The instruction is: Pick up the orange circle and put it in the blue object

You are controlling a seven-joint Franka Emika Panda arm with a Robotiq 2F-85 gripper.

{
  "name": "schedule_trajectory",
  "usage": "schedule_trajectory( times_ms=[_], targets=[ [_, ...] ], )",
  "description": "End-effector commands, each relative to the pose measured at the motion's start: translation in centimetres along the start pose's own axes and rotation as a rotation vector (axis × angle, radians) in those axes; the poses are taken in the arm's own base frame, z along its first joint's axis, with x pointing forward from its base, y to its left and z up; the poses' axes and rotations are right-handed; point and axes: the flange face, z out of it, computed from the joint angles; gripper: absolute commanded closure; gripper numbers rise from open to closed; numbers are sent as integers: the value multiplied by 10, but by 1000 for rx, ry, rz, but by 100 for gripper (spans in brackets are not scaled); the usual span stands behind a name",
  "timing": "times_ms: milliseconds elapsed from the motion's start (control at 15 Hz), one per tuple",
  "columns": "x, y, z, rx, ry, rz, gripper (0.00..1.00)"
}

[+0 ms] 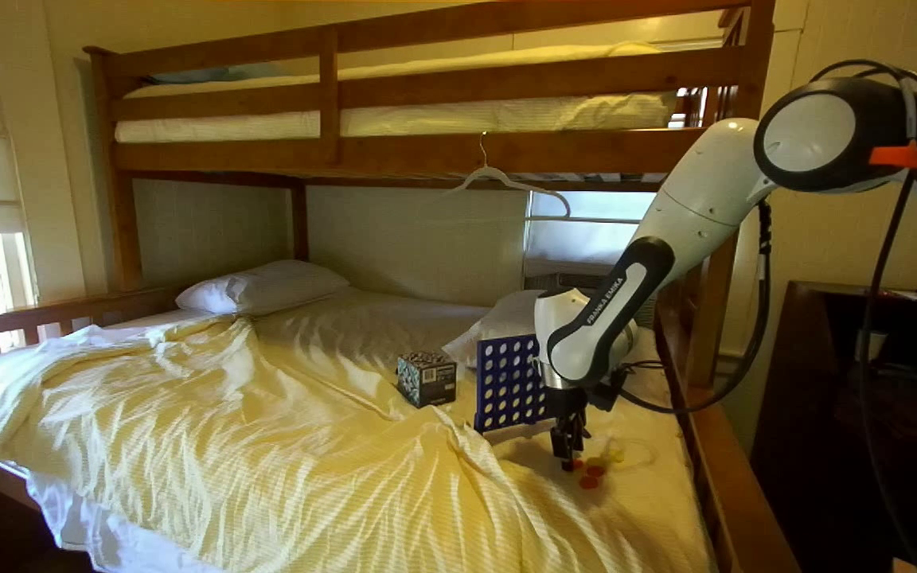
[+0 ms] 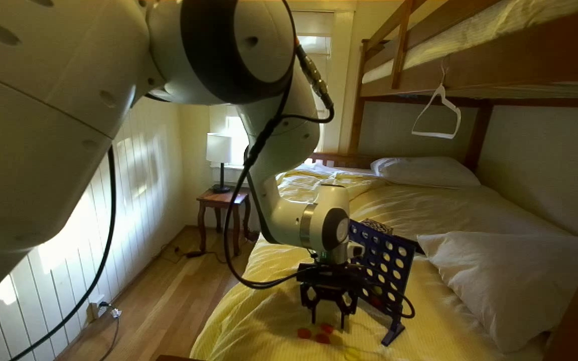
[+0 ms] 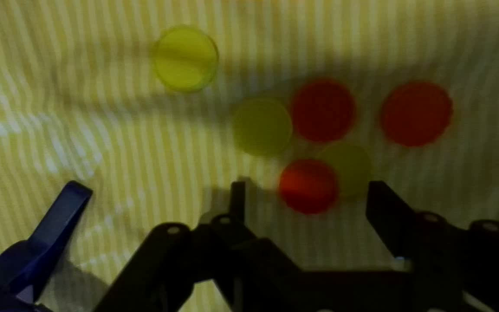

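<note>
In the wrist view, find the nearest orange disc (image 3: 306, 186) centred between the fingers (image 3: 238, 203) of the claw (image 2: 328, 321), parted wider than the disc and gripping nothing. Lies flat, or nearly so, on the bed (image 1: 634, 509) near its railed edge (image 1: 733, 485), lapping a yellow disc (image 3: 355, 169). Being round, has no long axis and points nowhere; turns a broad face up. Likely calls for at most a short drop, then a squeeze across the rim, at risk of catching the yellow disc. Cannot tell claw contact with the bed from a slight gap. For the grid (image 1: 509, 383), upright toward the nearer pillow (image 2: 510, 286) and lengthwise in from the railed edge, probably needs standing on edge.
</note>
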Motion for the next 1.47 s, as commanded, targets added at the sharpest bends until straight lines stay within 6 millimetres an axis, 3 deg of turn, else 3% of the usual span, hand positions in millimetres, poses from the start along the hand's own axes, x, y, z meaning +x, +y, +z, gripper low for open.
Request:
schedule_trajectory(
  times_ms=[0,200,733,1267,1333,1400],
  targets=[
    [6,4,3,19,2,-10,18],
    [8,6,7,16,3,-13,45],
    [12,9,14,17,0,-16,100],
    [12,9,9,15,19,-14,93],
    [12,9,8,14,21,-14,87],
    [12,9,8,13,22,-13,68]
  ],
)
